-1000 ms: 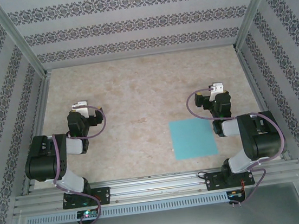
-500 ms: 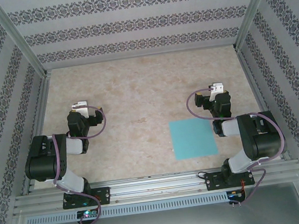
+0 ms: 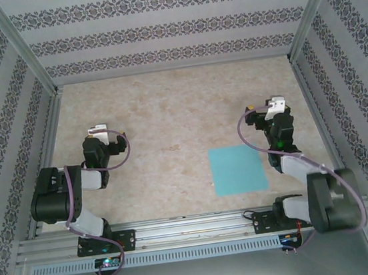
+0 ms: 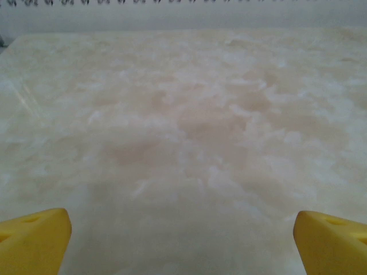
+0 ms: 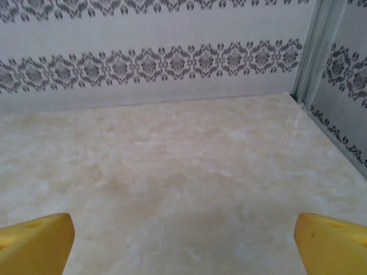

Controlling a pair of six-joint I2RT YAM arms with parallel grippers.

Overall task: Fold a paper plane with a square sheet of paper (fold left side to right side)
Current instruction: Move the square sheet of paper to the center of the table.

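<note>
Turquoise paper (image 3: 237, 169) lies flat and unfolded on the marbled table (image 3: 167, 106), near the front edge on the right.
Just beyond the paper's far right corner hovers the right end effector (image 3: 275, 106), released and empty; the left end effector (image 3: 97, 130) sits well apart at left, likewise spread wide, grasping nothing.
</note>
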